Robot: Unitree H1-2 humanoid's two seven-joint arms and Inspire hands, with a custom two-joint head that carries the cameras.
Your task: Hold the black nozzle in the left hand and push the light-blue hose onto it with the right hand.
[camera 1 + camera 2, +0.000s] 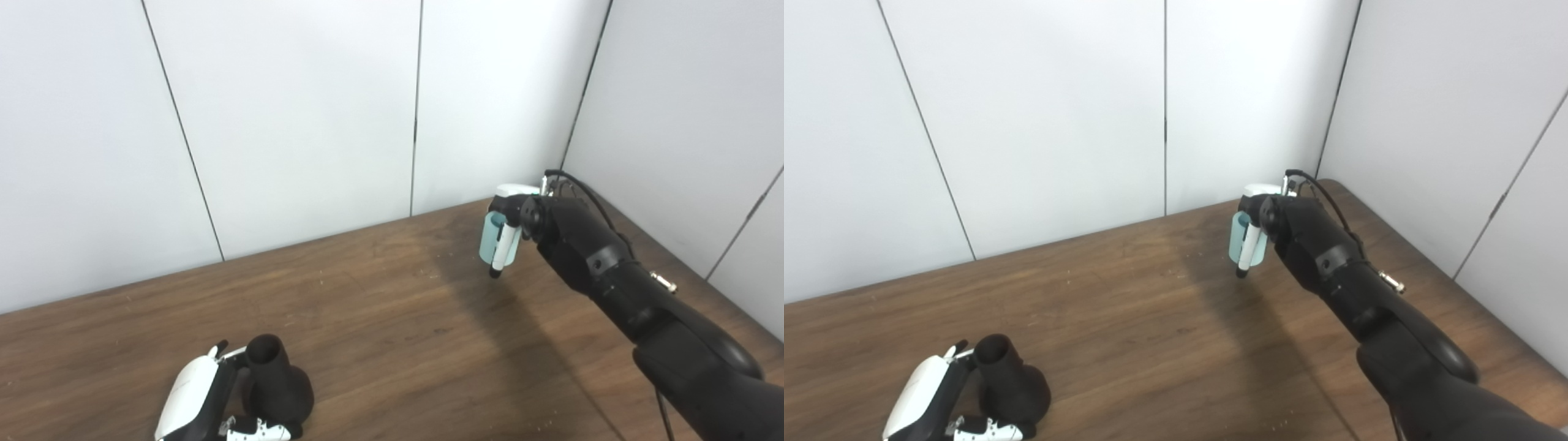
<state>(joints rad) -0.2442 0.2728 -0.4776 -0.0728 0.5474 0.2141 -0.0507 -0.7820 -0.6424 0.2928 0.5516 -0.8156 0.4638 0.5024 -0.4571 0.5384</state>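
Room: white panel walls, brown table [380, 306].
Left hand [205, 398]: fingers wrapped on the nozzle [275, 383], near the front edge.
Right hand [517, 223]: fingers closing on the hose [490, 236], at table level, well apart.
Left to do: bring together, push on.

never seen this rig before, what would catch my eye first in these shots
The black right arm reaching to the table's far right corner, its right hand closing around a short light-blue hose. Then, near the bottom left, the white-and-black left hand with its fingers round the black nozzle, whose open mouth points up, far from the hose.
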